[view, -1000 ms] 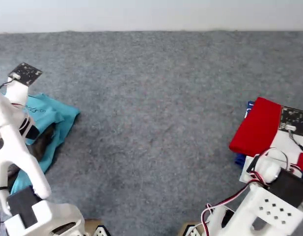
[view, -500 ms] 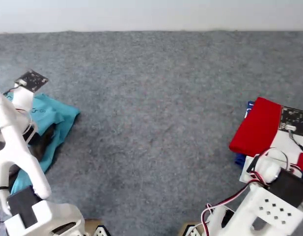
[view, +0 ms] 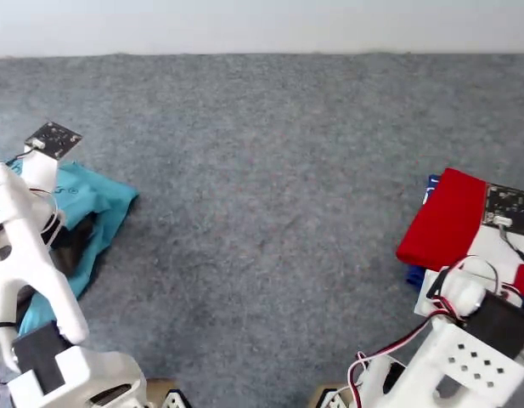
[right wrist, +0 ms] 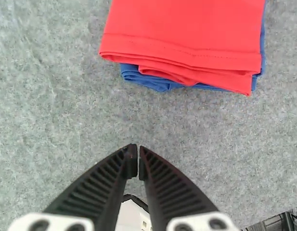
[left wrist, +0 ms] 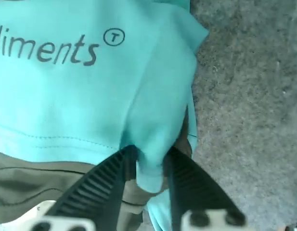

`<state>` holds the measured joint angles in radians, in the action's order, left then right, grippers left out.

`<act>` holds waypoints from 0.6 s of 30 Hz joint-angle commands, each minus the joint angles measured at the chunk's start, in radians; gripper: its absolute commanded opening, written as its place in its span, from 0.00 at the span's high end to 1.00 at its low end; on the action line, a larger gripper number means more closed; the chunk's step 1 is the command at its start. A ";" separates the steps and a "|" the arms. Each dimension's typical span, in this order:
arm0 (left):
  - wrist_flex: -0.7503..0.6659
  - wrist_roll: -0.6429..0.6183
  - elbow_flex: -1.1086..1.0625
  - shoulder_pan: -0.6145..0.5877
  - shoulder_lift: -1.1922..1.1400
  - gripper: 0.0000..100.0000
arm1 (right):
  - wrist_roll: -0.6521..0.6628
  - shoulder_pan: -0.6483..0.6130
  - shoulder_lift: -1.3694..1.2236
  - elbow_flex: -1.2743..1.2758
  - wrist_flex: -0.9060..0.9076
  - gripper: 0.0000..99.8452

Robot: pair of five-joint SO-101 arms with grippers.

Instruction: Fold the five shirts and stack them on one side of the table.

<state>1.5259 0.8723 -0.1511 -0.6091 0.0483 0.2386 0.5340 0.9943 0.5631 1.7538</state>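
Left gripper [left wrist: 148, 156]: is pinching a fold of the teal shirt [left wrist: 81, 96], jaws nearly closed.
Right gripper [right wrist: 138, 156]: is hanging empty, jaws together.
Risk: the thin pinch may slip, or drag along the olive garment [left wrist: 37, 180] underneath.
Axis: teal shirt is lying at 9 o'clock, running 7-to-1.
Stack: red shirt [right wrist: 187, 29] is resting on blue shirt [right wrist: 153, 81] at 3 o'clock.

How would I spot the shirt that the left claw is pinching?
On the grey table, look left. A crumpled teal shirt lies over a darker garment, a fold in the left gripper; the red shirt and blue shirt opposite are folded.
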 commanded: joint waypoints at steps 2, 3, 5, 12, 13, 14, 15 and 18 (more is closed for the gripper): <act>-0.015 -0.009 0.012 0.008 0.008 0.99 | -0.006 0.013 0.012 -0.002 0.041 0.99; -0.023 -0.009 0.012 0.008 0.015 0.99 | -0.006 0.013 0.012 -0.002 0.041 0.99; -0.034 -0.009 0.031 0.006 0.020 0.99 | -0.006 0.013 0.013 -0.002 0.041 0.99; -0.032 -0.012 0.182 0.006 0.135 0.99 | -0.009 0.013 0.013 -0.002 0.041 0.99; -0.031 -0.012 0.189 0.008 0.149 0.99 | -0.009 0.013 0.013 -0.002 0.041 0.99; -0.031 -0.012 0.189 0.009 0.158 0.99 | -0.009 0.013 0.013 -0.002 0.041 0.99; -0.029 -0.011 0.185 0.014 0.161 0.99 | -0.009 0.013 0.013 -0.002 0.041 0.99; 0.028 -0.002 0.137 0.015 0.140 0.99 | -0.009 0.013 0.013 -0.002 0.041 0.99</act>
<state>1.5121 0.8677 -0.0084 -0.6030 0.1649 0.2386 0.5340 0.9943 0.5631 1.7538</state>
